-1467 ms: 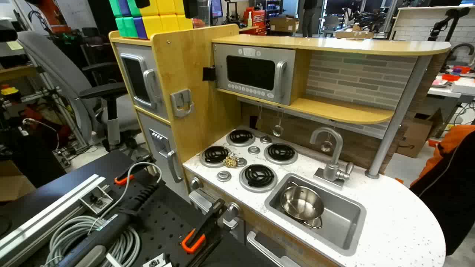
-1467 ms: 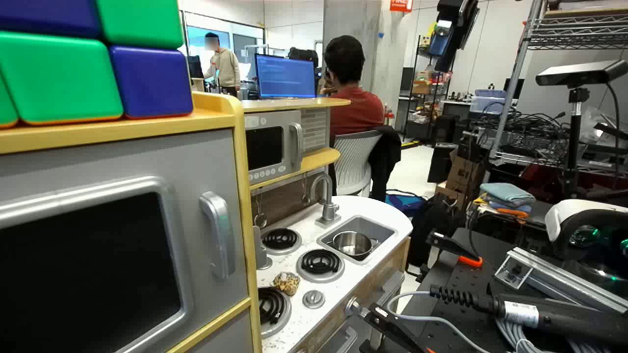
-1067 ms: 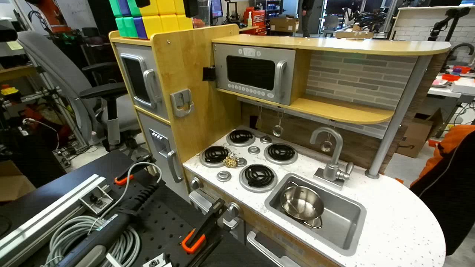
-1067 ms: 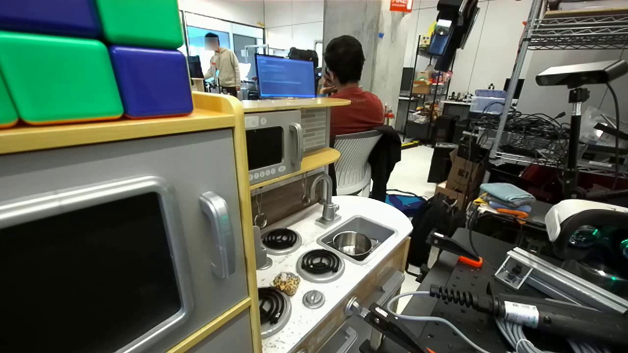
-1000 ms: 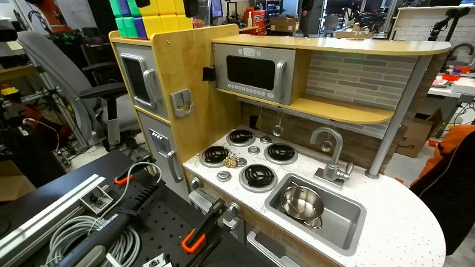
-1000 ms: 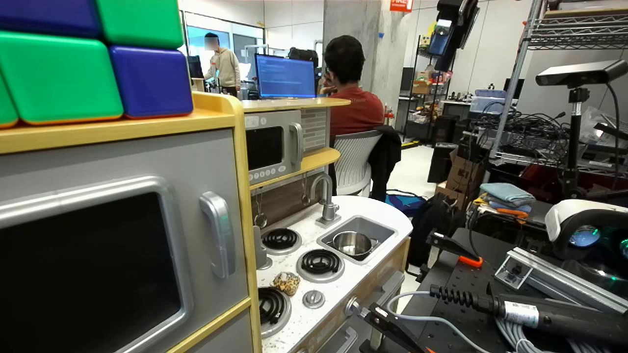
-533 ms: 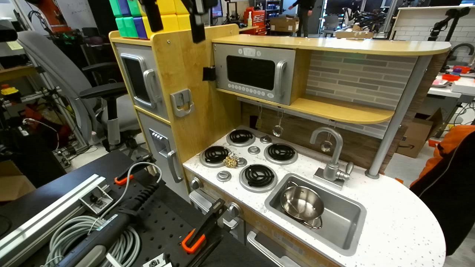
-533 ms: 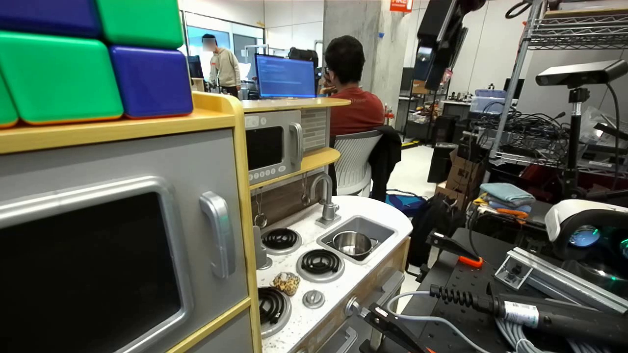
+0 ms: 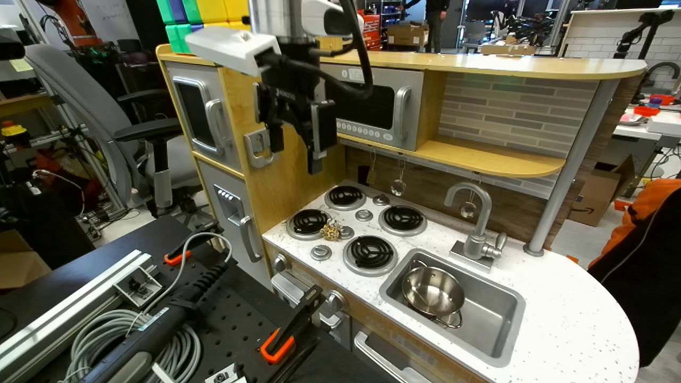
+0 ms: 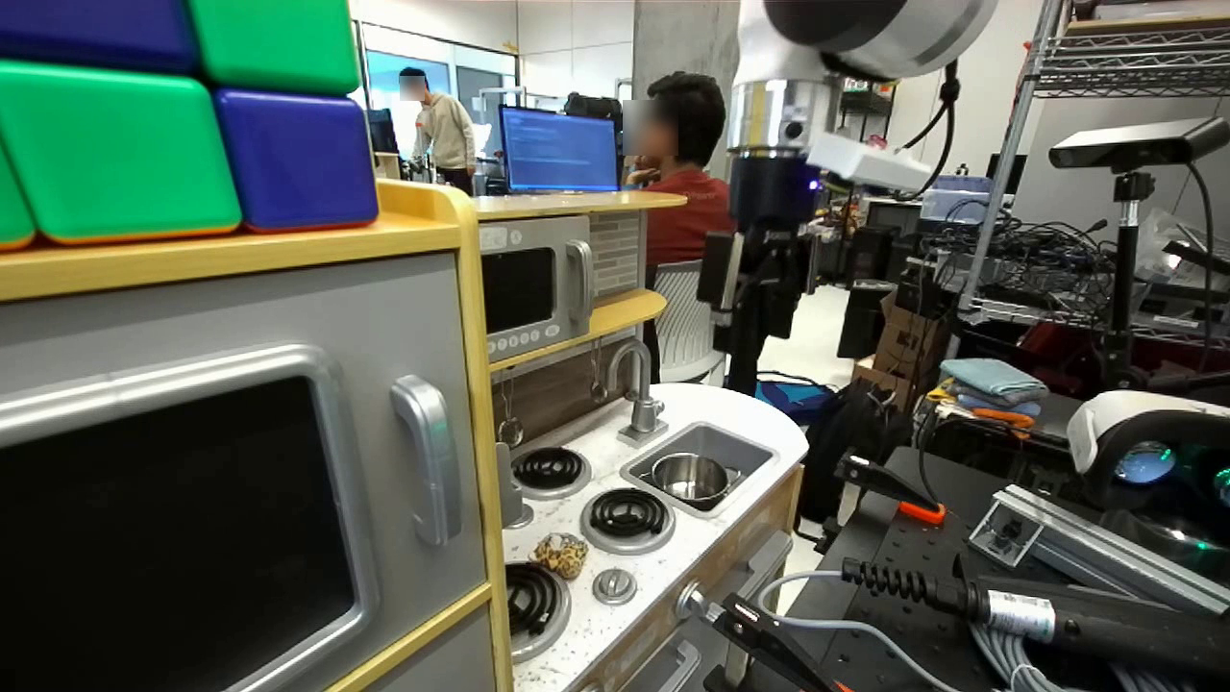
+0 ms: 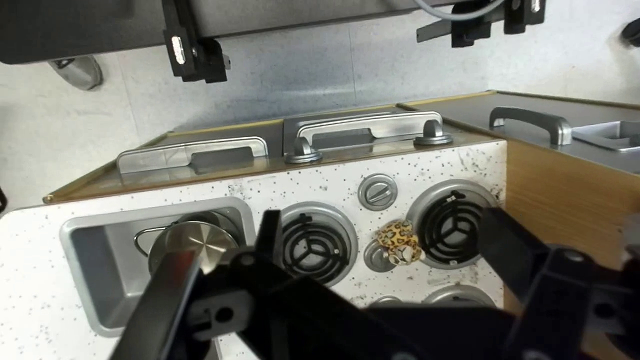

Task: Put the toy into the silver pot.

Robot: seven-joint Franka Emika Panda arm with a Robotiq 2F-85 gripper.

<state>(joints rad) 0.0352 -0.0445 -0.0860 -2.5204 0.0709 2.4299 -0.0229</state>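
The toy, a small leopard-spotted plush, lies on the white counter against a front burner and a knob. It shows in both exterior views [image 9: 331, 231] [image 10: 561, 556] and in the wrist view [image 11: 398, 242]. The silver pot [image 9: 433, 291] sits in the grey sink, slightly tilted in an exterior view; it also shows in the other views [image 10: 690, 477] [image 11: 197, 240], partly hidden by a finger in the wrist view. My gripper [image 9: 294, 151] is open and empty, high above the stove. It also shows here [image 10: 752, 332]. In the wrist view the toy lies between its open fingers [image 11: 510, 250].
The sink [image 9: 505, 319] is right of the burners, with a faucet [image 9: 481, 213] behind it. A microwave shelf [image 9: 495, 157] overhangs the back. A tall wooden side wall [image 9: 287, 175] borders the stove. Clamps [image 9: 292, 324] and a cable coil lie on the black table in front.
The arm and gripper have come down into view from the top edge and now hang over the stove area. The toy and the pot have not moved.
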